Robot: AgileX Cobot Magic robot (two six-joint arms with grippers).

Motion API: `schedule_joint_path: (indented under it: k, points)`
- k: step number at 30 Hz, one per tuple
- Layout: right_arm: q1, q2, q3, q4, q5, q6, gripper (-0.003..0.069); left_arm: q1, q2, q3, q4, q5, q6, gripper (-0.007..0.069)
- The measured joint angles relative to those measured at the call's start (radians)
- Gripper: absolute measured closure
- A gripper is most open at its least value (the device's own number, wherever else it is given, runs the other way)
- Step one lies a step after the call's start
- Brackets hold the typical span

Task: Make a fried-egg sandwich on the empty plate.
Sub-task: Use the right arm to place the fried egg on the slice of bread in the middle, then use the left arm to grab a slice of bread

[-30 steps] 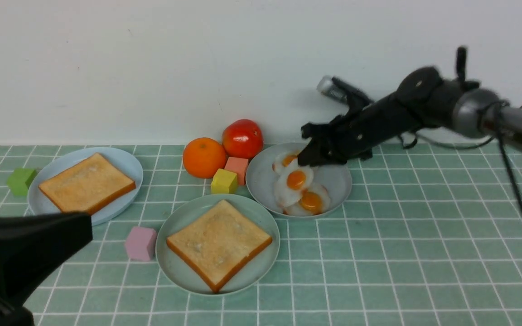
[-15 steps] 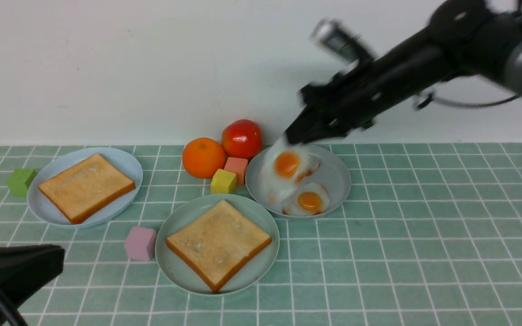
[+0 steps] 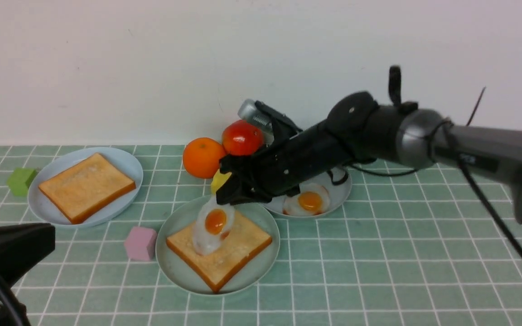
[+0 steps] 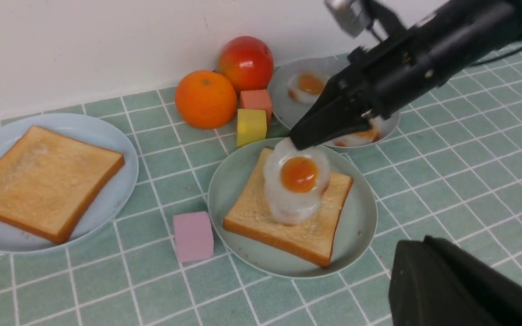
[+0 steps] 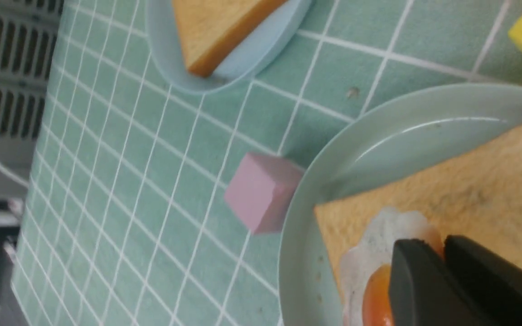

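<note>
Tabletop (image 3: 401, 253) of pale green tiles with white grout, white wall behind. Right arm (image 3: 424, 136), black and grey, reaches in from the right, low over the back plate.

Right claw (image 3: 224, 199): pinched tight on the upper rim of one fried egg (image 3: 213, 224), tips angled down over the middle plate. Left claw (image 4: 424, 258): clenched, high above the table at the near left.

Plates, three:
- Sky-blue plate (image 3: 57, 163), left, carries one toast slice (image 3: 86, 185), flat.
- Sage-green plate (image 3: 175, 267), centre and nearest, close to the tile colour, low rim. Second toast (image 3: 238, 244) lies flat on it: square, golden top, orange-brown crust.
- Grey-blue plate (image 3: 335, 195), behind and to the right, partly hidden by the arm.

Held egg: glossy white, round orange yolk turned toward the front camera, slightly blurred. It hangs tilted over the second toast, and its lower edge sits at the bread's surface. Cannot tell whether it touches.

Orange (image 3: 204, 157) and tomato (image 3: 242, 138) sit side by side near the wall.

Near egg (image 3: 308, 201) and far egg (image 4: 308, 83) lie on the grey-blue plate.

Cubes: pink cube (image 3: 141, 243) just beside the sage-green plate's left rim. Yellow cube (image 4: 251, 127) and salmon cube (image 4: 256, 99) sit between the orange and the grey-blue plate. Green cube (image 3: 21, 181) lies left of the sky-blue plate.
</note>
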Motion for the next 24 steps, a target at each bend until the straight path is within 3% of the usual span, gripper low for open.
schedule_joint_path:
  k: [8, 18, 22, 24]
  points:
    - [-0.002, 0.035, 0.002, 0.015, -0.013, 0.020, 0.0553, 0.000, 0.000, 0.000, 0.001, -0.008, 0.000, 0.0634]
    - [-0.049, 0.028, 0.003, -0.085, 0.054, 0.025, 0.0255, 0.000, 0.000, 0.000, -0.004, -0.023, 0.000, 0.0624]
    - [-0.094, -0.022, 0.005, -0.169, 0.137, 0.059, 0.0255, 0.000, 0.015, 0.000, -0.005, -0.014, -0.001, 0.0623]
    - [-0.137, -0.126, 0.005, -0.276, 0.239, 0.087, 0.0323, 0.000, 0.073, 0.000, -0.006, 0.005, -0.001, 0.0623]
